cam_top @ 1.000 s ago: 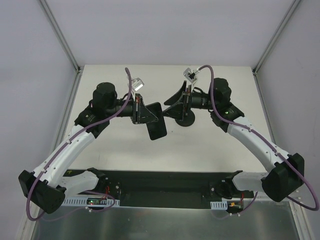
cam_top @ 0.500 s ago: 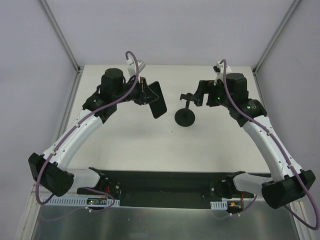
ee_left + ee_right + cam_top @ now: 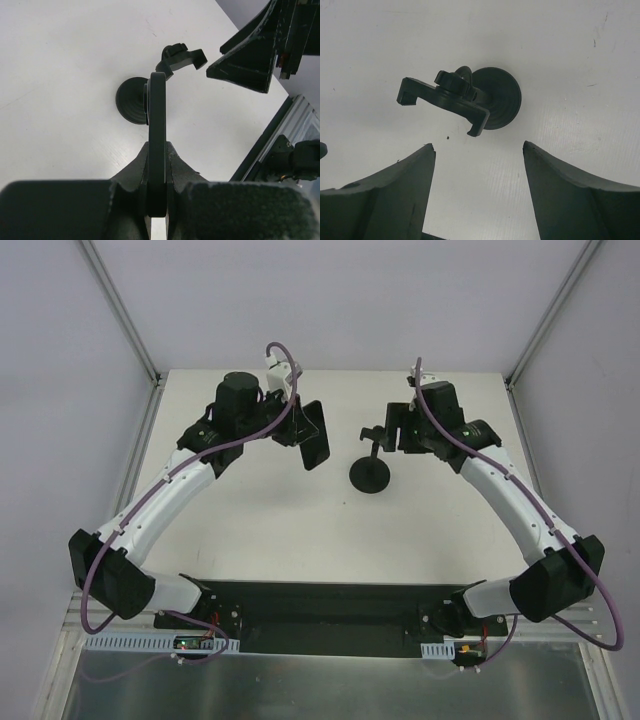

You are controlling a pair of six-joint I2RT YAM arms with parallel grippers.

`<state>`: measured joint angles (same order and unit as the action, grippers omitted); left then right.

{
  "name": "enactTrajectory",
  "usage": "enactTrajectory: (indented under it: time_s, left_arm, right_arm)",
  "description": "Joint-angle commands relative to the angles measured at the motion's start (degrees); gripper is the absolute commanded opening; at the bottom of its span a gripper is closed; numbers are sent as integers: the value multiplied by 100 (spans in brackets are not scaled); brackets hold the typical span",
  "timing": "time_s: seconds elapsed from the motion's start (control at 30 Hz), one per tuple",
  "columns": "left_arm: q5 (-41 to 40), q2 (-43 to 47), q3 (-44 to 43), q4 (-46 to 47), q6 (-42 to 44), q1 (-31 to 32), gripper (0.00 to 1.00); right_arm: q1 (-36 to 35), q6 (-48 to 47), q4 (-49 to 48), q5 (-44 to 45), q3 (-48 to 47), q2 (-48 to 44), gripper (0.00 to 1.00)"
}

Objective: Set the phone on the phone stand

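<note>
The left gripper (image 3: 157, 167) clamps the phone (image 3: 157, 115) by one long side, edge-on to its wrist camera. This leaves the opposite side clear to slide into the holder. The phone hangs in the air left of the stand (image 3: 372, 472), above the table (image 3: 300, 530) and apart from the stand — not yet seated. The right gripper (image 3: 477, 146) is spread wide and empty, facing the holder from just beside it. It is probably there to steady the stand as the phone comes across.

phone (image 3: 313, 435) raised, right gripper (image 3: 478, 144) approaching phone stand (image 3: 371, 476).
</note>
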<state>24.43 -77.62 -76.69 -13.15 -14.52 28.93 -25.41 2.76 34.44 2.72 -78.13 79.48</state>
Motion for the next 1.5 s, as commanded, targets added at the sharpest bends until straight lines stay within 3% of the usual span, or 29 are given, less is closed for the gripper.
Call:
enactTrajectory:
  time_s: [0.0,0.1,0.33,0.53,0.6,0.7,0.73,0.77,1.03,1.37,1.47]
  left_arm:
    - [168,327,188,348,450,78,0]
    - [54,502,408,444,424,78,0]
    - [-114,705,716,603,336,78,0]
    - [53,714,751,655,231,78,0]
    - [115,731,786,699,231,87,0]
    - [359,749,822,743,318,87,0]
    - [439,758,831,796,345,87,0]
    - [562,766,839,814,371,87,0]
    - [2258,1126,1129,1454,582,87,0]
    - [2594,1399,1954,2693,670,78,0]
    - [2611,1548,2175,3019,758,78,0]
  right_arm:
    - [-78,31,-130,334,-220,137,66]
    - [-131,66,-42,361,-352,295,57]
    - [-254,49,72,580,-519,542,52]
    - [-272,14,-16,624,-546,682,41]
    - [-298,-13,-68,686,-554,744,35]
    - [-368,-179,-165,651,-546,805,15]
    - [-447,-232,-200,616,-554,823,2]
    - [-500,-502,-226,607,-554,815,1]
    - [-1017,-1164,-684,-729,-449,612,1]
    - [-1458,-1024,-509,-1089,-1073,1218,1]
    - [-1476,-1058,-359,-1116,-1178,1245,8]
